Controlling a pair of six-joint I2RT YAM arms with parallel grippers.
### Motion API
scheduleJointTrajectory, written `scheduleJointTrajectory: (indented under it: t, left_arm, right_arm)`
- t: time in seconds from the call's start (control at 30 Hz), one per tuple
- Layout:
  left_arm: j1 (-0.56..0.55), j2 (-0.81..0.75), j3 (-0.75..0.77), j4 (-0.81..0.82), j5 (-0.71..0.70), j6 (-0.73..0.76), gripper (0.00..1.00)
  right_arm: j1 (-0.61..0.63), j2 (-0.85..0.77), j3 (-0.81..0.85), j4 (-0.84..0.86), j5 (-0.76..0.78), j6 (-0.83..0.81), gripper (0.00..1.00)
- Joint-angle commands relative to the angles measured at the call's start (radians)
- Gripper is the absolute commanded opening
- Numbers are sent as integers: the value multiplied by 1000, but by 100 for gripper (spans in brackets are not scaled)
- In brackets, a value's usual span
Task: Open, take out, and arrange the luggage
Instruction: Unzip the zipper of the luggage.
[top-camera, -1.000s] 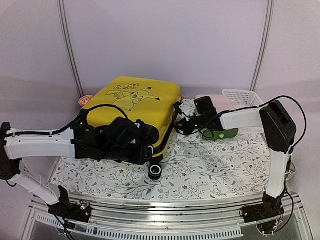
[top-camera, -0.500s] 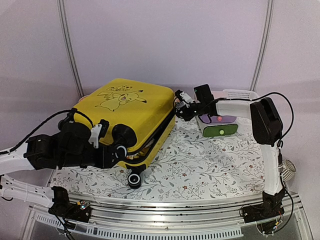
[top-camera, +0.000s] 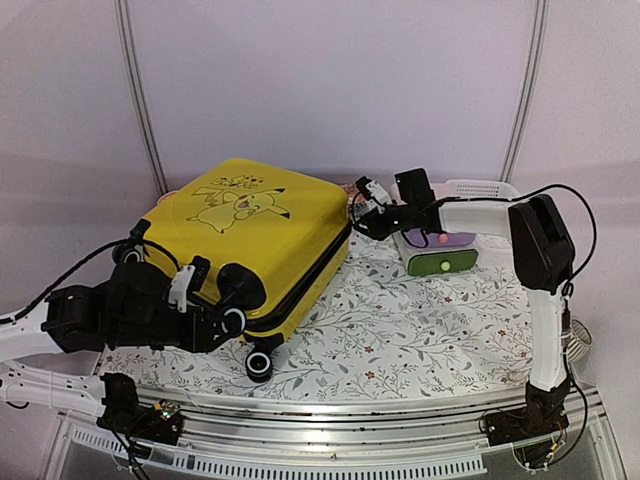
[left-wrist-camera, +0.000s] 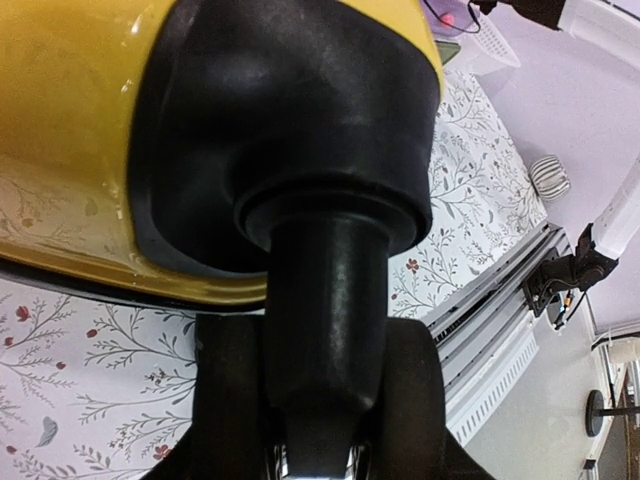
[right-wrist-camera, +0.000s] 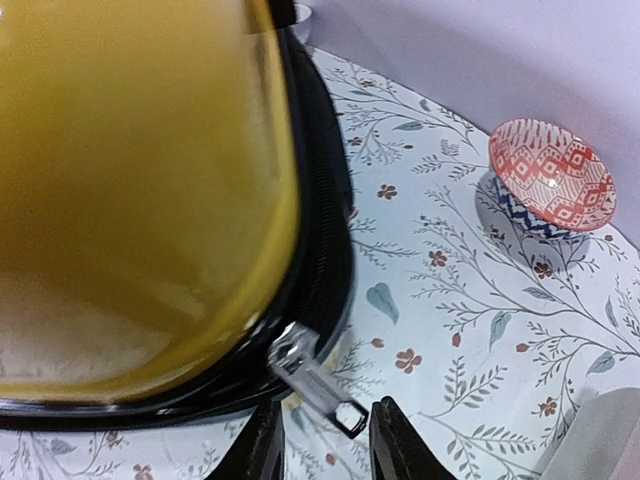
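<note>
Glossy yellow hard-shell suitcase (top-camera: 255, 235) with Pikachu line drawing, flat and drawing-side up on left half of white floral tablecloth (top-camera: 400, 330). At near corner, left gripper (top-camera: 215, 305) clamped on black corner caster (left-wrist-camera: 300, 150), fingers (left-wrist-camera: 225, 400) tight against either side of its stem. At far right corner, right gripper (right-wrist-camera: 325, 445) with tips slightly parted, silver zipper pull (right-wrist-camera: 315, 385) just ahead of the gap, unpinched. Beyond the zipper, red-patterned ceramic bowl (right-wrist-camera: 552, 175) on the cloth. Right of the suitcase, small pink-and-green drawer box (top-camera: 440, 250) and white mesh plastic basket (top-camera: 480, 190).
</note>
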Motion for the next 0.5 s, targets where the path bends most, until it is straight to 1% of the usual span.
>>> scheduleJointTrajectory:
  t: [0.0,0.1,0.2,0.27,0.33,0.37,0.47]
  left_arm:
    - [-12,-31,-10,26,95,-13,39]
    - [-10,-59,-13,57,72,-29,55]
    - [0,-85,-16,104,62,-53,70]
    - [16,-90,-9,103,72,-64,79]
    - [36,-87,4,81,83,-66,85]
    - [44,-87,10,64,85,-72,86]
    - [61,-98,10,38,77,-95,87]
  right_arm:
    - [-29,-178,-149,74,1,24,36]
    - [-18,-251,-212,83,-40,28,39]
    - [-9,-302,-250,86,-87,46,42]
    - [-6,-320,-261,87,-119,61,44]
    - [-6,-329,-261,87,-147,75,46]
    - [-7,-330,-259,87,-157,85,47]
    - [-6,-325,-247,80,-177,101,48]
